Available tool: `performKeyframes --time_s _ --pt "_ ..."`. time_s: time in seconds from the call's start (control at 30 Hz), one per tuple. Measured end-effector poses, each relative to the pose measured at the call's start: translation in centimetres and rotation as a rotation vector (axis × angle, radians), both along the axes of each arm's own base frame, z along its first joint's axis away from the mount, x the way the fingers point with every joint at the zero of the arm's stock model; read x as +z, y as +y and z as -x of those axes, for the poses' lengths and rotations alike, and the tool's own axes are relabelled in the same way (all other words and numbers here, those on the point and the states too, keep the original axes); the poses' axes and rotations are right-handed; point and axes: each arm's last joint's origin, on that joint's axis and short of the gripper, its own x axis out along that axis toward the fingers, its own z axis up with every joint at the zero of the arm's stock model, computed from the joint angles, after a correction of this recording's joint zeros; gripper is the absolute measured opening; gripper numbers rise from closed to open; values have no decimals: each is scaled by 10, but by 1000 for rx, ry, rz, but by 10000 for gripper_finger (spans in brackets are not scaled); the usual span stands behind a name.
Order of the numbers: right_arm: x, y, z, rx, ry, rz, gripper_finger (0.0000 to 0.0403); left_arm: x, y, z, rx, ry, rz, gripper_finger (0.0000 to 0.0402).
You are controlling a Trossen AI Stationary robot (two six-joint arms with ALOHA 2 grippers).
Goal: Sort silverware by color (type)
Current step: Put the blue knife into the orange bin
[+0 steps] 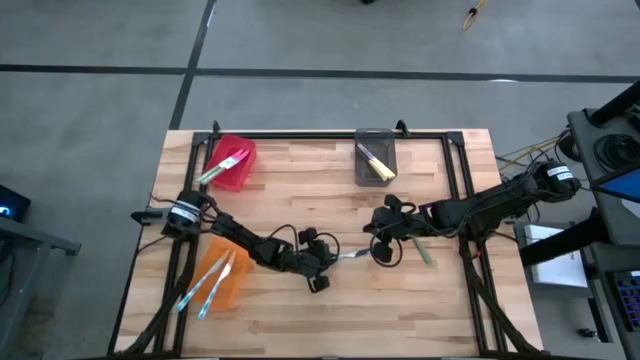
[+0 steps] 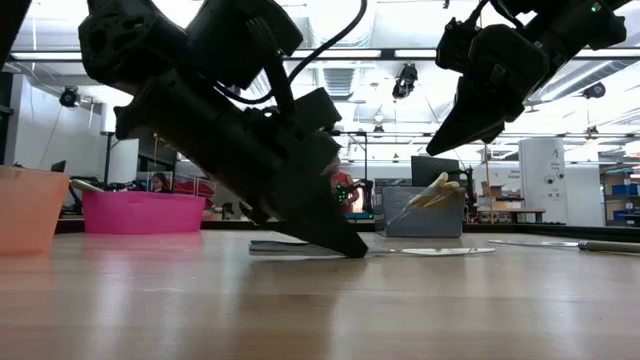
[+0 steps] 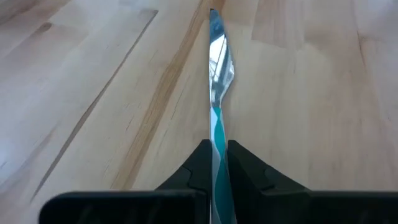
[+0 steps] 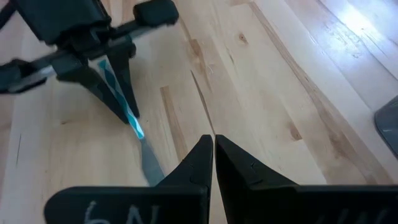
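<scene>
A knife with a light-blue handle (image 3: 217,134) and a silver blade (image 1: 351,255) lies low over the middle of the table. My left gripper (image 1: 328,262) is shut on it and slants down to the wood. My right gripper (image 1: 382,246) hangs shut just right of the blade, above the table, and holds nothing. A green-handled knife (image 1: 425,251) lies flat on the wood under the right arm. Light-blue knives (image 1: 212,283) lean in the orange bin, yellow ones (image 1: 377,164) in the grey bin, and a yellow-green one (image 1: 222,168) in the red bin. My left gripper pinches the knife's light-blue handle (image 3: 217,149) between its two fingers (image 3: 198,169). They come slanting down from the table's left and lie along the knife. The knife lies broad side up, and its blade (image 2: 440,250) points toward the table's right, down at the wood.
The red bin (image 1: 240,178) stands at the far left, the grey bin (image 1: 362,172) at the far middle and the orange bin (image 1: 236,291) at the near left. A black frame (image 1: 300,135) runs along the table's edges. Bare wood lies near the front edge.
</scene>
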Motion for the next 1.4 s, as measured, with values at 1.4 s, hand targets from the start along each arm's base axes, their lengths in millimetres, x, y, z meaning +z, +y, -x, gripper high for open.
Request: performKeyframes --time_s 1.4 --pt "1 0 0 0 -7 -2 9 262 -33 198 372 588 565 13"
